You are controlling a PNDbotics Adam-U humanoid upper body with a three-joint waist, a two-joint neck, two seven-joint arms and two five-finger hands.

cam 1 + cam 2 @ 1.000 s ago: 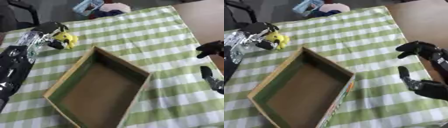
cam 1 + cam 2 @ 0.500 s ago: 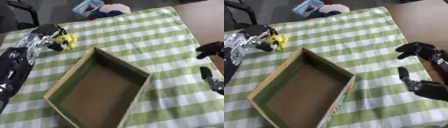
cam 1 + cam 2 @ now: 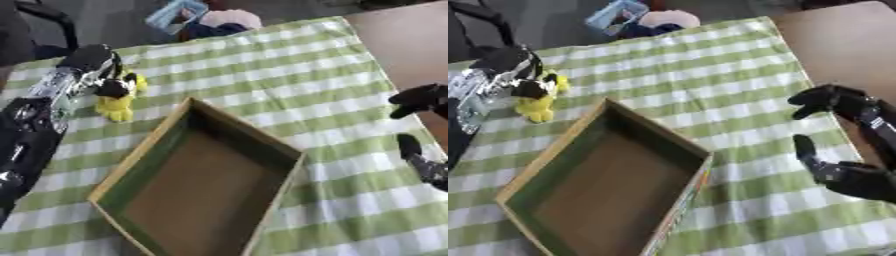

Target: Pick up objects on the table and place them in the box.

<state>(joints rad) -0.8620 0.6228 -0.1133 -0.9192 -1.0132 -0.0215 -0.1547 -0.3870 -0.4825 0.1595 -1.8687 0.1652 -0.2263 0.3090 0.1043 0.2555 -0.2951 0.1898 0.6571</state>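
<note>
The small yellow soft toy was just off the far left corner of the open cardboard box with green inner walls. It rested on the green-and-white checked tablecloth rather than inside the box. The robot's left hand had its black fingers curled round the top of the toy, and yellow parts stuck out below the hand and past the fingertips. That arm, black with shiny silver sections, ran in along the left edge.

The box itself sat at an angle in the middle of the cloth, with nothing in it that I could see.

Over on the right, the right hand was off to the side near the cloth's edge, fingers spread and relaxed, holding nothing. At the far end of the table there was a light blue flat thing next to a pale rounded lump, well apart from the box.
</note>
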